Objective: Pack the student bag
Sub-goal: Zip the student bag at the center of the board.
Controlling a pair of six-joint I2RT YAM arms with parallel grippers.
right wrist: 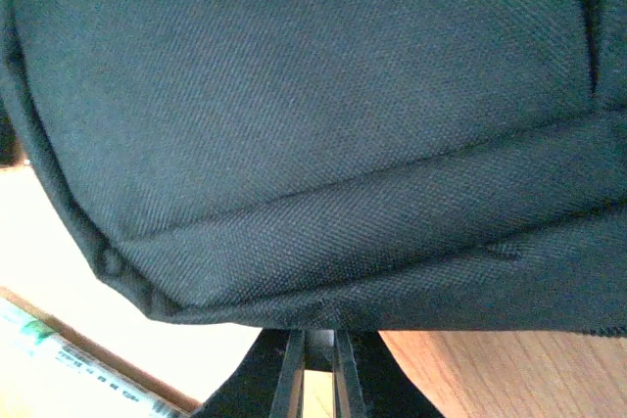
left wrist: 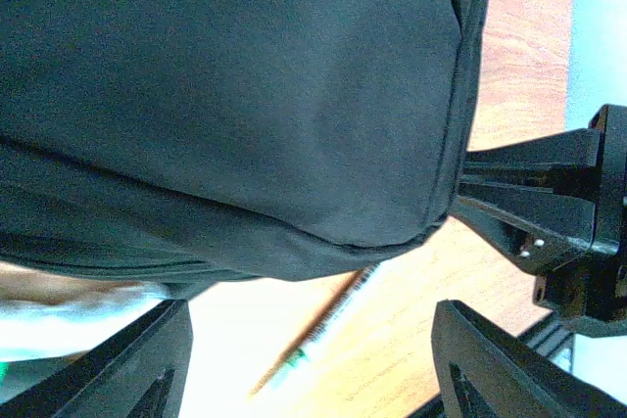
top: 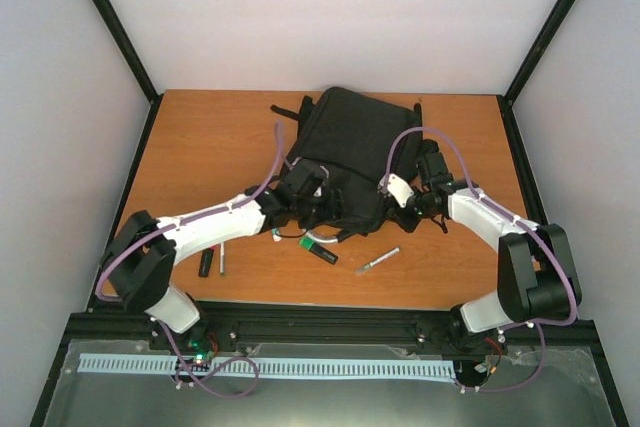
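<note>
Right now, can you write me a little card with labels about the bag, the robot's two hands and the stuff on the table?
bag: black backpack, lying on the wooden table
left gripper: open, nothing between its fingers, by the bag's near edge
right gripper: shut, right at the bag's edge; whether it pinches fabric is unclear
loose things: green-and-black marker, silver pen, two dark pens, all outside the bag
</note>
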